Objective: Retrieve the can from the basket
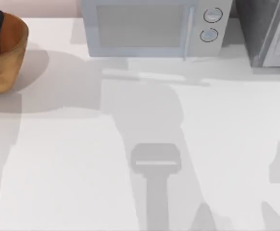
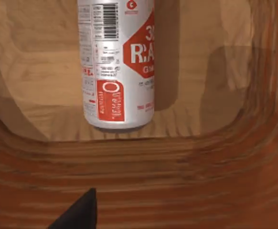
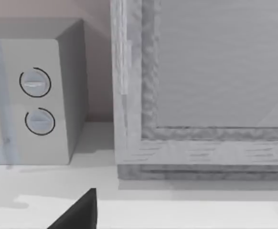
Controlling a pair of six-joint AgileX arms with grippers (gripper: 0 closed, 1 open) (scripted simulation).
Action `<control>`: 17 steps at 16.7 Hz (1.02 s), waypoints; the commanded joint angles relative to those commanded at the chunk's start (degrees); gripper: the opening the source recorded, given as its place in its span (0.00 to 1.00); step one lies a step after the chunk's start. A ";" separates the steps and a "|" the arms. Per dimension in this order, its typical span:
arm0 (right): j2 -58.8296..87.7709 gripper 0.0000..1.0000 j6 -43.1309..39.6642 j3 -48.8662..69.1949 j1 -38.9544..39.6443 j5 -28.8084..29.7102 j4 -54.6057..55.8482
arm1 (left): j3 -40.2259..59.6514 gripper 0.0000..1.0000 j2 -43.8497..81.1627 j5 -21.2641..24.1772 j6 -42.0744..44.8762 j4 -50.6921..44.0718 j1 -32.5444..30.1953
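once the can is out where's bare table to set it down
The widest bare patch of white table runs in front of the grey-white microwave, right of the orange-brown wooden basket. The back edge is crowded: microwave and a grey box-like unit. The white-and-red can lies on the basket floor.

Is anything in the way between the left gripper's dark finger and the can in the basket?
Nothing. In the left wrist view, just the basket's bare ribbed wall and wooden floor lie between the fingertip and the can.

Basket (image 1: 5, 53) at table's (image 1: 82, 168) far left, microwave (image 1: 154, 26) behind
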 joint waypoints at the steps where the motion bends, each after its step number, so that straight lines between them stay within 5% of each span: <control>1: 0.00 1.00 0.00 0.00 0.00 0.00 0.00 | 5.38 1.00 4.28 0.33 0.50 -2.28 0.55; 8: 0.00 1.00 0.00 0.00 0.00 0.00 0.00 | 29.58 1.00 21.51 1.83 3.10 -10.27 3.48; 17: 0.00 1.00 0.00 0.00 0.00 0.00 0.00 | 30.13 1.00 22.27 1.90 3.16 -9.71 3.43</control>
